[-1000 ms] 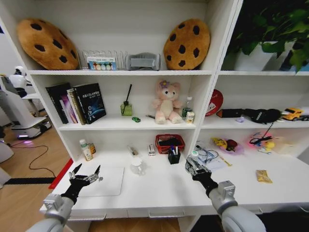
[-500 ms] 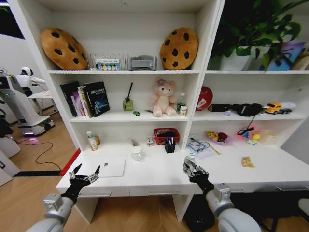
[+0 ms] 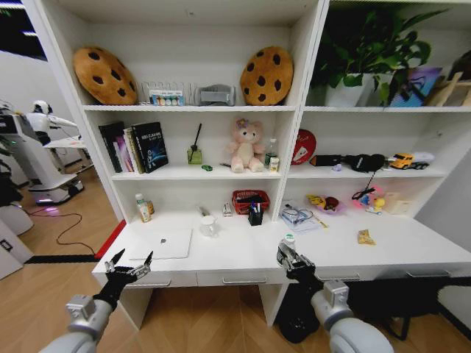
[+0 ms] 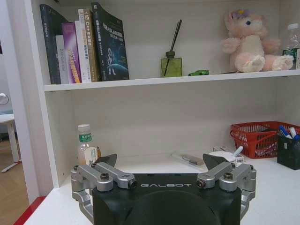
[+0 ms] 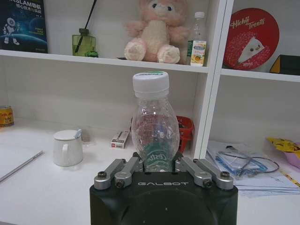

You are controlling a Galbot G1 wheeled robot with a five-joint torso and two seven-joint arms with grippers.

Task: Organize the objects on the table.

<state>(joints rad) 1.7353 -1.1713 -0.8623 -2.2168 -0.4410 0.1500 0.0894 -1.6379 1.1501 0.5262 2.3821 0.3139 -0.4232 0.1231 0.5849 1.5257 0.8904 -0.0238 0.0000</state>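
Backed off since a second ago, the head camera now takes in the whole white desk [image 3: 243, 257] and its drawer fronts. Right gripper [image 5: 155, 165], marked GALBOT, pinches a clear bottle [image 5: 154, 124] with a white cap, held upright above the desk's front edge. Left gripper [image 4: 161, 164], also marked GALBOT, hangs spread wide and holding nothing, near the silver laptop [image 3: 163, 243]. Behind stands a red "Hichi Treats" tin [image 5: 251, 38]
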